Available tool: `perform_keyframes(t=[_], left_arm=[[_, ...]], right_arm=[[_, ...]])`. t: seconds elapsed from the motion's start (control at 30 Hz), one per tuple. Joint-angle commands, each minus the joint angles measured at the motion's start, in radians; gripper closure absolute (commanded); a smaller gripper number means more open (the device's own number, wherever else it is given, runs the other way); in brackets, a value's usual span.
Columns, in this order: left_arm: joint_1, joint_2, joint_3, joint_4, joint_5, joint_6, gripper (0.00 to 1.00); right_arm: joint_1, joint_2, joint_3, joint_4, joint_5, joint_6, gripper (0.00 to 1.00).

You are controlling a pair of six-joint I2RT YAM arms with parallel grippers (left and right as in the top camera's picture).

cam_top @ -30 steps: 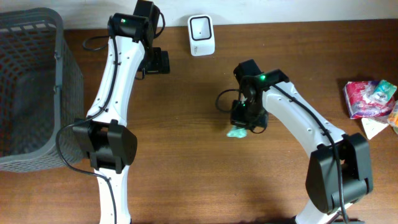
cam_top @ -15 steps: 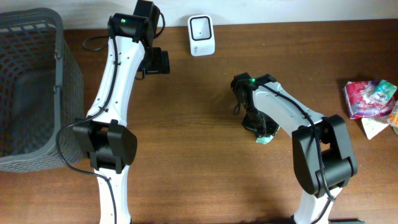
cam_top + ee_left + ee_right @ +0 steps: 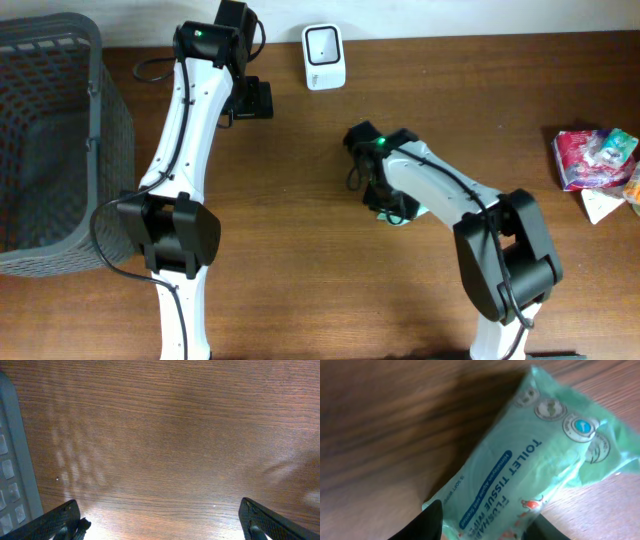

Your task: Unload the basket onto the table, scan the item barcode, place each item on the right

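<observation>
A green pack of toilet tissue wipes (image 3: 530, 470) lies on the wooden table, label side up, with no barcode showing. In the right wrist view my right gripper (image 3: 487, 525) straddles its near end, one black finger (image 3: 427, 522) at each side, jaws parted. From overhead the pack (image 3: 400, 217) peeks out under the right gripper (image 3: 386, 205) at mid-table. The white scanner (image 3: 324, 57) stands at the back edge. My left gripper (image 3: 256, 100) hovers near the scanner's left, open wide over bare wood (image 3: 160, 522).
A grey mesh basket (image 3: 50, 140) fills the left side; its wall (image 3: 15, 460) shows in the left wrist view. Colourful snack packs (image 3: 595, 158) lie at the right edge. A black cable (image 3: 150, 68) runs along the back left.
The right arm swung the pack right, then back left, turning the wrist. Its jaws, pinched shut before, have parted around the pack. The left arm has not moved.
</observation>
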Motion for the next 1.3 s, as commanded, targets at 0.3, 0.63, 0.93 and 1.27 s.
perform_keyframes(t=[0.3,0.63,0.93,1.27], left_arm=[[-0.004,0.009,0.013,-0.001,-0.008,-0.010,0.01],[-0.004,0.009,0.013,-0.001,-0.008,-0.010,0.01],[-0.002,0.009,0.013,-0.001,-0.008,-0.010,0.01],[-0.002,0.009,0.013,-0.001,-0.008,-0.010,0.01]], right_arm=[[-0.054,0.010,0.319,-0.264,-0.150,-0.307,0.20],[-0.043,0.032,0.302,-0.276,-0.084,-0.193,0.25],[-0.035,0.085,0.105,-0.215,-0.008,-0.033,0.37],[-0.035,0.085,0.085,-0.111,-0.195,-0.207,0.53]])
